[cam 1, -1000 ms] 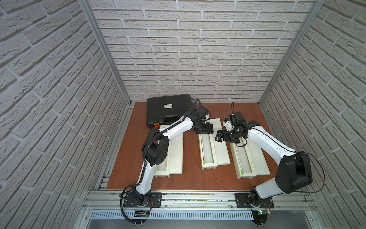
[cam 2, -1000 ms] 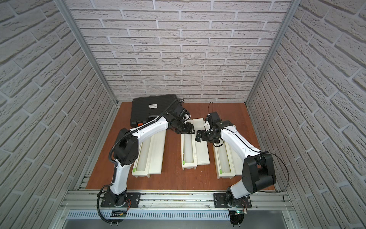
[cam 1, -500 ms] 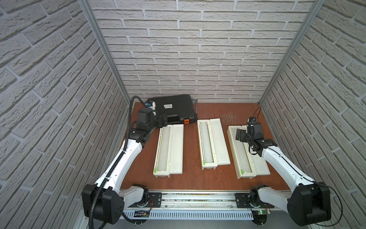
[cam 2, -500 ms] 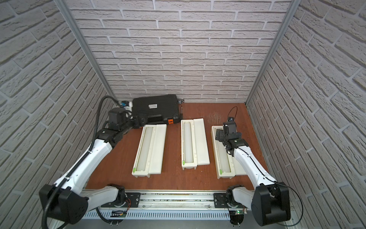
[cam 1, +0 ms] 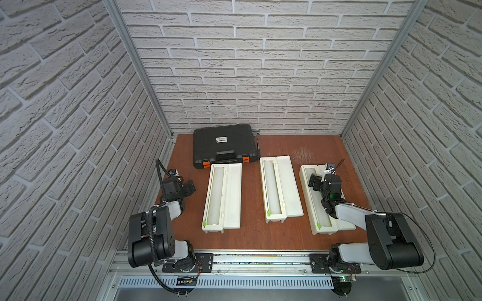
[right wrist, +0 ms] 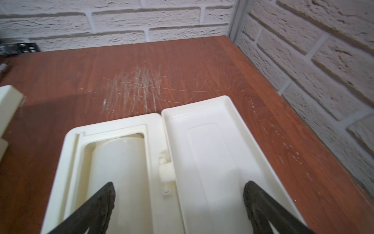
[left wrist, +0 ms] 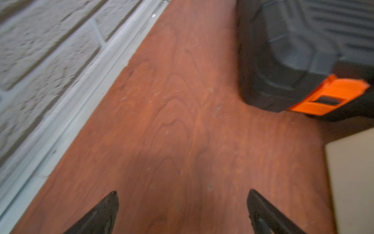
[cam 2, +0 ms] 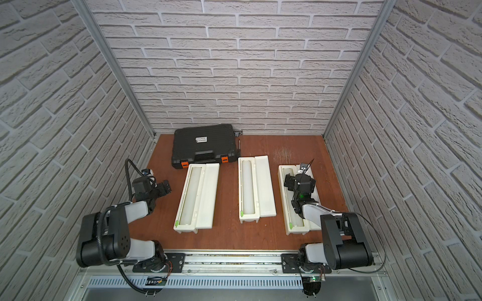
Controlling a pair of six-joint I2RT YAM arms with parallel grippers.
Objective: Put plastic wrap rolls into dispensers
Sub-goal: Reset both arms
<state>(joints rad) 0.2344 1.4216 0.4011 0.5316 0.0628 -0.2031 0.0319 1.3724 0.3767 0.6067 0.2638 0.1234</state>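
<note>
3 dispensers lie open side by side on the tabletop (cam 1: 250, 234) in both top views, each lid folded flat to the right of its tray, each tray holding 1 plastic wrap roll lengthwise: the left roll (cam 1: 216, 195) in the left dispenser (cam 1: 233, 192), the middle roll (cam 1: 272, 187) in the middle dispenser (cam 1: 289, 187), the right roll (right wrist: 119, 172) in the right dispenser (cam 1: 323, 230). The right gripper (cam 1: 314, 182) hovers over the far half of the right dispenser, jaws spread wide, holding nothing; from above the right arm covers much of that tray, while the right wrist view shows the roll's far end seated in it and the bare inside of the lid (right wrist: 212, 152). The left gripper (cam 1: 189, 187) hangs at centre left of the frame, well apart from the left dispenser, also wide and empty; its blurred wrist view shows only bare tabletop between its jaws, a corner of the black case (left wrist: 293, 50) with 1 orange latch (left wrist: 332, 95), and a cream edge cut off at lower right. From above the case lies closed at the back, just beyond the left dispenser.
</note>
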